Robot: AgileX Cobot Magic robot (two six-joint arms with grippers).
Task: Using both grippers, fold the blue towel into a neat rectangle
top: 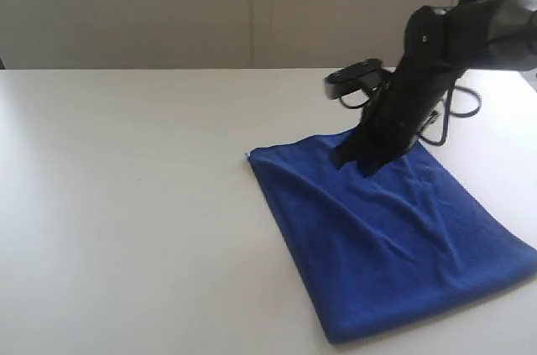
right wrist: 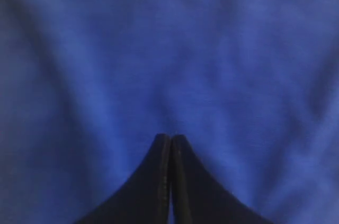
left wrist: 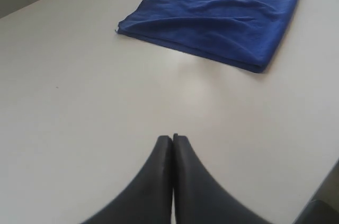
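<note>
White table (top: 126, 204); right hand (top: 352, 162) slants onto blue towel (top: 394, 237).

Right gripper (right wrist: 170, 138): two black finger plates closed flat against each other, tips over the blue towel (right wrist: 175, 44). The fuzzy cloth fills the whole field, with soft shaded wrinkles on both sides of the tips.
</note>
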